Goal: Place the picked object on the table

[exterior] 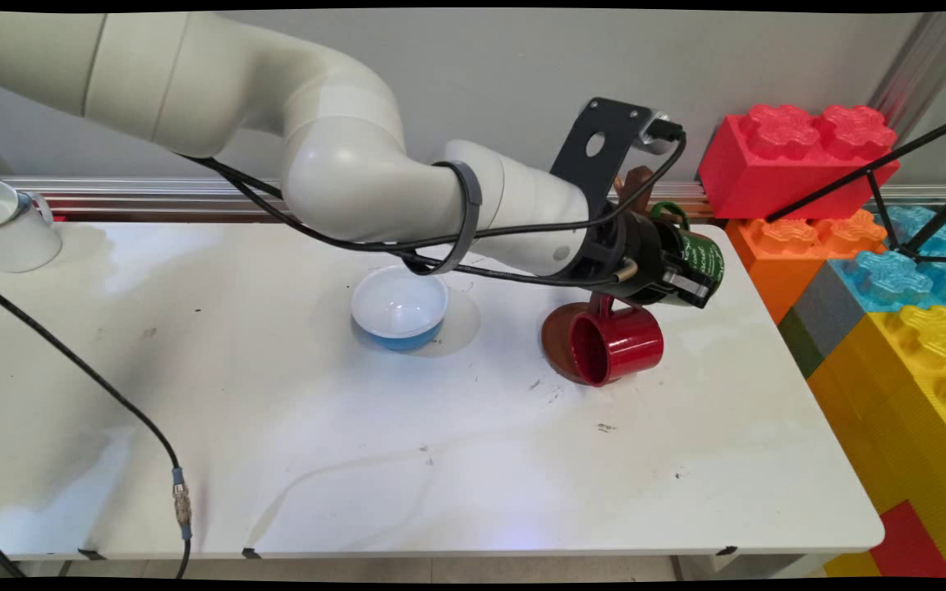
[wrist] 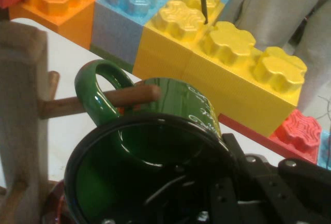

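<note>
— Pincer (exterior: 691, 275): clenched on green mug (wrist: 155, 157), handle over a peg (wrist: 121, 97) of the wooden rack (wrist: 20, 115).
— Hung?
— Threaded, not released. Red mug (exterior: 617, 345) hangs below; bowl (exterior: 399, 308) on table (exterior: 358, 460).

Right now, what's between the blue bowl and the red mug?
Bare table and the rack's round brown base between bowl and red mug, in the main view; the arm passes above that stretch.

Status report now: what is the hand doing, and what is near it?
Hand shut on green mug. Mug handle looped over wooden peg of mug rack. Red mug hanging just below.
</note>
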You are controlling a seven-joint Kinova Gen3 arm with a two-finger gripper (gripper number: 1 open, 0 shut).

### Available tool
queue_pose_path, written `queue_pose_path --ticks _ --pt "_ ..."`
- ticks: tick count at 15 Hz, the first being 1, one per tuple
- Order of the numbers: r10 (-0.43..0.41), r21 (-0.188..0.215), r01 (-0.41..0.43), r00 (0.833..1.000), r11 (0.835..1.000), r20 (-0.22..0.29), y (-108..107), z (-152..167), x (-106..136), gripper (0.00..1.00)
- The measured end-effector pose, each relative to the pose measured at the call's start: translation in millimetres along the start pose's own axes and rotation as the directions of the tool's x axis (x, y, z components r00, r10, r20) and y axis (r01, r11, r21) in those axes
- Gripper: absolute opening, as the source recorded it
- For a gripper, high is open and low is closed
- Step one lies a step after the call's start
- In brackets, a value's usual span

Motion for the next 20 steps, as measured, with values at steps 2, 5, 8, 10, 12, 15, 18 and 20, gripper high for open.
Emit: queue_pose_path --ticks 2,5,8,10,12,15,18,20 --pt "0.005 -0.015 -0.005 1.0 1.0 0.002 4 -2 -1 0.0" --pt "0.011 -0.032 -0.011 1.0 0.999 0.004 8 -5 -2 0.0" --pt "0.021 -0.051 -0.02 1.0 0.998 0.003 13 -8 -1 0.0" --pt "0.028 -0.063 -0.028 1.0 0.998 -0.001 17 -8 0 0.0" --pt "0.035 -0.072 -0.036 0.999 0.997 -0.005 19 -9 3 0.0" --pt "0.047 -0.086 -0.047 0.999 0.995 -0.01 24 -9 6 0.0" --pt "0.063 -0.103 -0.064 0.998 0.993 -0.007 29 -12 7 0.0" --pt "0.074 -0.111 -0.073 0.997 0.991 -0.001 31 -13 7 0.0"
